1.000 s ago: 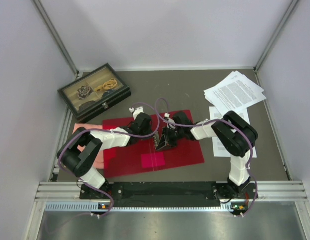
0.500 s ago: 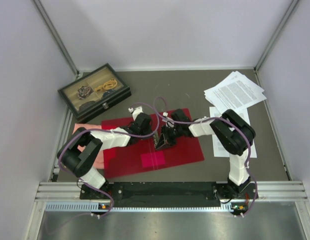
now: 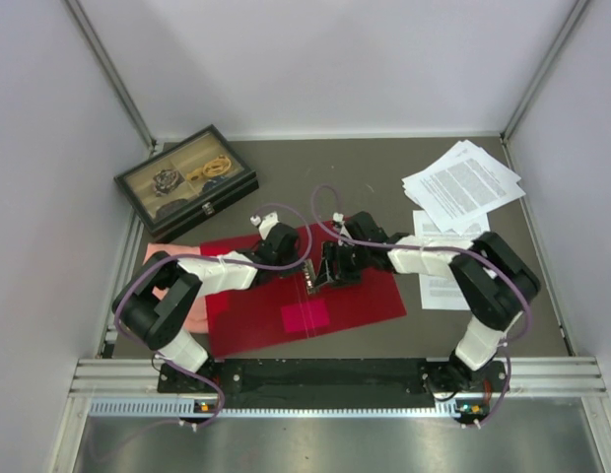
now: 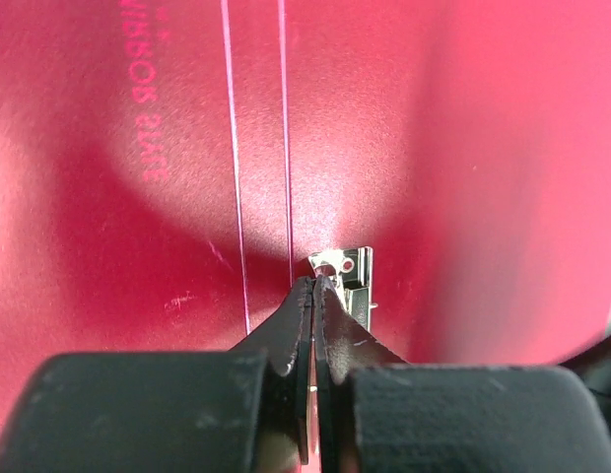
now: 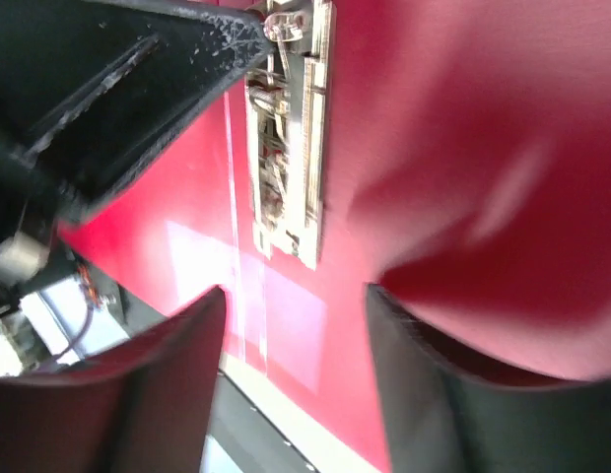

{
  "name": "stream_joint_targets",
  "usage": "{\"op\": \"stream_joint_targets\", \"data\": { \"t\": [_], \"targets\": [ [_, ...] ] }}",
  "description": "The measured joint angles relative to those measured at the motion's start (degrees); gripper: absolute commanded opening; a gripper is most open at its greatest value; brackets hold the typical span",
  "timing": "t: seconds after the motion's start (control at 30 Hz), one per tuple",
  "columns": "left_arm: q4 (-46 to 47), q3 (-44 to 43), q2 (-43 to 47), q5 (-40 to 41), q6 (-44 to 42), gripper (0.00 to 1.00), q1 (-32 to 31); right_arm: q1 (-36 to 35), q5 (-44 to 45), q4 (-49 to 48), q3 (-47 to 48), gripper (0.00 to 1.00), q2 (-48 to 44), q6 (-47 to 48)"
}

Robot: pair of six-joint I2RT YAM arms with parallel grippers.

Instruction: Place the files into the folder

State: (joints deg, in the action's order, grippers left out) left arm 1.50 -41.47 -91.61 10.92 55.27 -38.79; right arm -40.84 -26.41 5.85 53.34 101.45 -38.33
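Note:
The red folder (image 3: 370, 296) lies open and flat mid-table, with its metal clip (image 3: 311, 277) at the spine and a pink sticker (image 3: 305, 316) nearer me. My left gripper (image 3: 304, 268) is shut, its tips (image 4: 313, 284) touching the end of the clip (image 4: 351, 275) over the red inner cover (image 4: 138, 246). My right gripper (image 3: 332, 266) is open and empty, its fingers (image 5: 163, 394) spread just above the folder (image 5: 483, 118), beside the clip (image 5: 286, 148). The files (image 3: 461, 182) lie fanned at the back right, and another sheet (image 3: 455, 281) lies partly under the right arm.
A black glass-lidded box (image 3: 185, 182) with small trinkets stands at the back left. A salmon-pink cloth (image 3: 183, 296) sticks out from under the folder's left side. Enclosure walls stand close on both sides and at the back.
The right arm's elbow has swung out to the right and lower, while its gripper stays by the clip. The left arm and folder have hardly moved.

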Motion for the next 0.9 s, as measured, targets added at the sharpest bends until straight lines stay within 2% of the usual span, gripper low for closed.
{"op": "stream_joint_targets", "data": {
  "t": [0.1,0.2,0.47,0.57,0.7,0.9],
  "targets": [
    [-0.8,0.0,0.3,-0.8,1.5,0.0,-0.1,0.6,2.5,0.3,-3.1,0.63,-5.8,0.9],
    [-1.5,0.0,0.5,-1.3,3.2,0.0,-0.2,0.6,3.5,-0.8,-3.2,0.39,-6.9,1.8],
    [-2.1,0.6,0.9,-3.0,9.6,0.0,-0.3,0.4,-0.2,-13.3,-8.0,0.33,-3.5,-2.0],
    [-1.7,1.2,1.1,-3.1,12.1,0.0,-0.3,0.2,-1.0,-15.9,-9.2,0.31,-2.1,-2.9],
    [-1.5,1.4,1.1,-3.0,14.0,0.0,-0.3,0.1,-1.8,-19.3,-11.1,0.24,-2.1,-3.5],
    [-1.6,1.5,1.2,-2.7,15.1,0.0,-0.3,0.1,-2.4,-21.1,-11.7,0.22,-1.4,-4.0]
  ]
}}
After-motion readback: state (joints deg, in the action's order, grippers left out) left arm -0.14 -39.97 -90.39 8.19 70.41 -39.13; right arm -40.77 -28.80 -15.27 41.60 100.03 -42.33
